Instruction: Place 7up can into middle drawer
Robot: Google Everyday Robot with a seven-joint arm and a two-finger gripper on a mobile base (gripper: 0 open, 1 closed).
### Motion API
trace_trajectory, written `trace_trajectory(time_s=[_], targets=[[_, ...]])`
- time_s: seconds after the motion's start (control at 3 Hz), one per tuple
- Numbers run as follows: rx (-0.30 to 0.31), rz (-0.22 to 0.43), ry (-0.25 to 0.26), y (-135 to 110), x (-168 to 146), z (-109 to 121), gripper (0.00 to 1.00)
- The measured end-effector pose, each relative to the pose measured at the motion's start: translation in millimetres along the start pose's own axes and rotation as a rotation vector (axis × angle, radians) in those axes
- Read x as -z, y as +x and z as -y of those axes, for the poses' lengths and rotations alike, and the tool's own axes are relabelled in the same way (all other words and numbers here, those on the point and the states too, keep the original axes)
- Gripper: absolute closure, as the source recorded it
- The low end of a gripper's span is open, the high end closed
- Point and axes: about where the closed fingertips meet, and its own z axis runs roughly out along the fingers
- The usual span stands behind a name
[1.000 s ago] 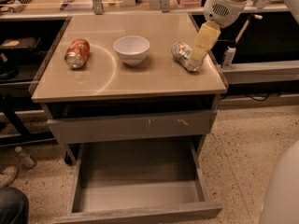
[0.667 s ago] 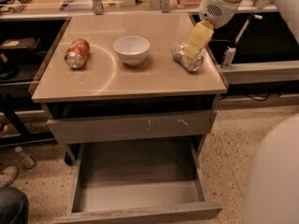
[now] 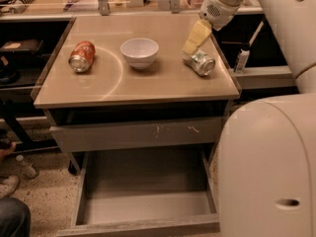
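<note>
- The 7up can (image 3: 200,62) lies on its side at the right of the table (image 3: 148,85).
- The tool (image 3: 190,47) hangs just over the can's far end; apart or together, I cannot tell.
- Step in hand, as I judge it: reaching. Next it should clamp the can, then carry it to the open middle drawer (image 3: 148,206).

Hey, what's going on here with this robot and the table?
The robot's hand is down over the right side of the table, right at the far end of a green-and-white soda can that lies on its side. I can't tell whether it has hold of it, and the can is not lifted yet. Below, the drawer stands pulled open with nothing in it. An orange can, also on its side, and a white bowl sit further left.
</note>
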Motion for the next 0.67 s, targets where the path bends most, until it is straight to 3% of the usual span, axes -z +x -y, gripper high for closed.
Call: trace_trajectory(time_s=[0.67], targets=[[-0.07, -0.04, 0.003, -5.2, -39.9, 19.7, 0.0]])
